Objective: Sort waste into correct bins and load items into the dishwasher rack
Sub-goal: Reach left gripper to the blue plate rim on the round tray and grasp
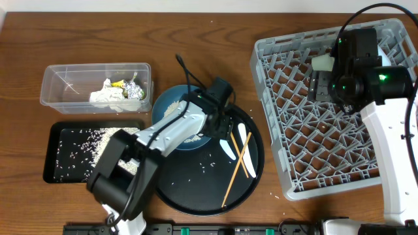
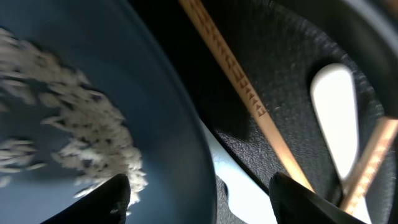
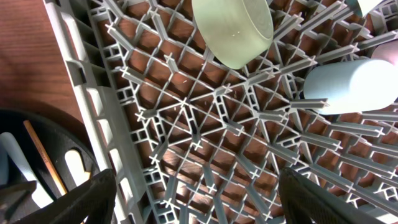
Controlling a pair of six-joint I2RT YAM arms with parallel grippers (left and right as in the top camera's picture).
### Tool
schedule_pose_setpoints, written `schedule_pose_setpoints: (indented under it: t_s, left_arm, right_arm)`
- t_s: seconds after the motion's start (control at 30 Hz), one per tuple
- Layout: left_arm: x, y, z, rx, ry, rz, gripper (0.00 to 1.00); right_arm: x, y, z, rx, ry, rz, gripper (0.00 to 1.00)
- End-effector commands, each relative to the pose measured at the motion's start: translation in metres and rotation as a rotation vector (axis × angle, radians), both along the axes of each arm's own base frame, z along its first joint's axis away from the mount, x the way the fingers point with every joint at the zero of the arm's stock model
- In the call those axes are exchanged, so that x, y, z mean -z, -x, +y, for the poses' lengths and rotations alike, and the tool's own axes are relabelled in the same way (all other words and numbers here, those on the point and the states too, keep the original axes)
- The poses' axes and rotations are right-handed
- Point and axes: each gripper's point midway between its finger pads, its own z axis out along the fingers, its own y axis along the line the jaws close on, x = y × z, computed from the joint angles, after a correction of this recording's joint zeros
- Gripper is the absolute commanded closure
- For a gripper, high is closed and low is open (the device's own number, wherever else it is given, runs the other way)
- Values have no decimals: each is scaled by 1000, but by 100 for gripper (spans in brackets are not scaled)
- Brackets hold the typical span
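Starting nearest: two chopsticks (image 1: 243,156) cross on the round black tray (image 1: 196,192), long axes roughly near-to-far, just right of left pincer (image 2: 205,193). Left pincer is open and holds nothing. Right rim of dark-blue plate (image 2: 155,81) runs between its fingers, contact unclear. Plate body with rice (image 2: 81,137) lies left of it. Probable next move is closing on that rim. Shallow black tray (image 1: 49,176) sits further left. Far right, right pincer (image 3: 202,196) is open and empty over dishwasher rack (image 3: 186,112), well apart from plate, so left arm is nearer.
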Motion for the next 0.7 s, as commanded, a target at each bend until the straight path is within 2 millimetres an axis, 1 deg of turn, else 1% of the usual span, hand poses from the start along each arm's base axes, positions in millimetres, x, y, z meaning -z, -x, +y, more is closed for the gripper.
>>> schedule_pose_setpoints:
  t_s: [0.0, 0.03, 0.07, 0.17, 0.27, 0.33, 0.37, 0.53, 0.67]
  left_arm:
    - [7, 2, 2, -7, -22, 14, 31]
    - [8, 2, 3, -8, -26, 11, 37]
    - [8, 1, 4, -9, -30, 8, 47]
    - [8, 0, 9, -15, -60, -4, 66]
    - [9, 1, 12, -16, -74, 1, 80]
    - [9, 3, 13, -16, -78, 7, 91]
    - [9, 3, 14, -16, -80, 9, 94]
    - [6, 7, 17, -16, -95, 24, 94]
    - [-8, 10, 20, -16, -101, 27, 94]
  right_arm:
    - [-3, 1, -2, 22, -8, -11, 21]
    - [-3, 1, -3, 22, -8, -10, 21]
    - [-3, 1, -3, 22, -8, -10, 21]
    - [-3, 2, -3, 22, -8, -8, 21]
    - [-2, 3, -3, 22, -7, -5, 21]
    - [-2, 3, -3, 22, -7, -4, 21]
    - [-2, 3, -3, 22, -7, -4, 21]
    - [-2, 3, -3, 22, -7, -2, 21]
    - [-2, 3, -3, 23, -7, -2, 21]
